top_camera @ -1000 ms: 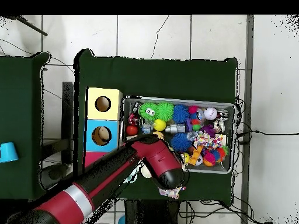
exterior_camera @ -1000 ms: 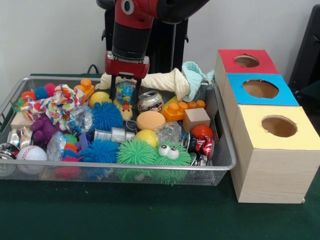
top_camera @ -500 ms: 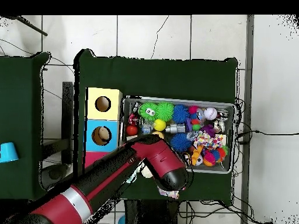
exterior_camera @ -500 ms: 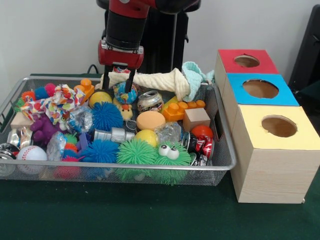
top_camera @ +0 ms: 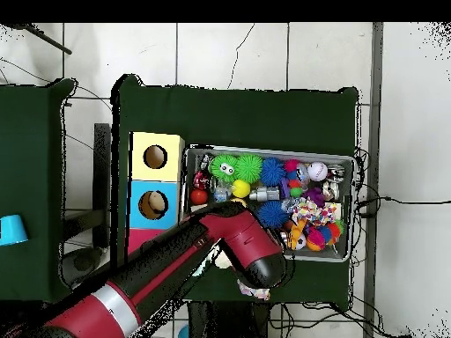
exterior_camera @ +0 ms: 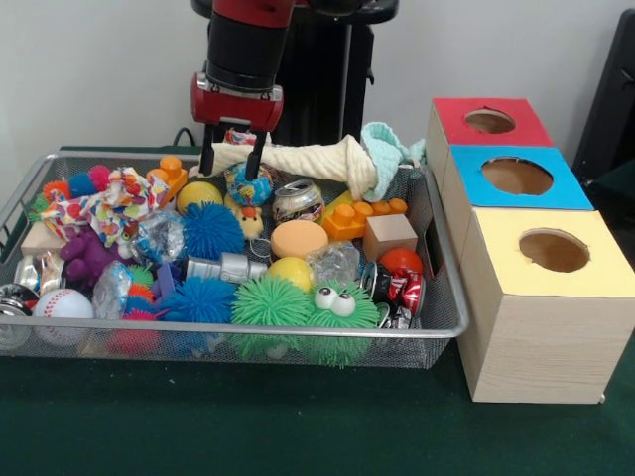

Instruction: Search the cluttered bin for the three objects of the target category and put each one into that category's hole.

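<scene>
End effector [exterior_camera: 231,159] open, empty, hovering over far rim of wire bin [exterior_camera: 248,332], just above cream towel [exterior_camera: 308,159] and multicolour ball [exterior_camera: 246,183]. Bin packed: crushed can [exterior_camera: 298,199], spiky green balls [exterior_camera: 270,302], baseball [exterior_camera: 63,303]. Three-hole box [exterior_camera: 526,238] beside bin on green counter [exterior_camera: 298,426]; holes red, blue, yellow.
</scene>
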You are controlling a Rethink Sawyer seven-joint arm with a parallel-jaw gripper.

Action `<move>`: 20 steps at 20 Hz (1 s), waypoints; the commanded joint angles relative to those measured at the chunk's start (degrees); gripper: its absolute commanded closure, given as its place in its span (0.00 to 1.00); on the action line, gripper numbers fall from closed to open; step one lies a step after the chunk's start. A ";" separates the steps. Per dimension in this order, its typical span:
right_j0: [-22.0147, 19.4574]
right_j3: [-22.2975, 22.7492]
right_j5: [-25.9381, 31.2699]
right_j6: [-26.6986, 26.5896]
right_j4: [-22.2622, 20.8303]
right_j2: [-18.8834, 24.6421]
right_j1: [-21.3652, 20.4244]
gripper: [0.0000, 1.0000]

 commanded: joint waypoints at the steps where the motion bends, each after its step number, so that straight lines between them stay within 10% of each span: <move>1: -1.87 -1.36 -3.17 8.48 1.34 7.91 -0.09 0.00; 20: -3.70 -2.18 1.02 5.14 7.36 11.44 -1.84 0.00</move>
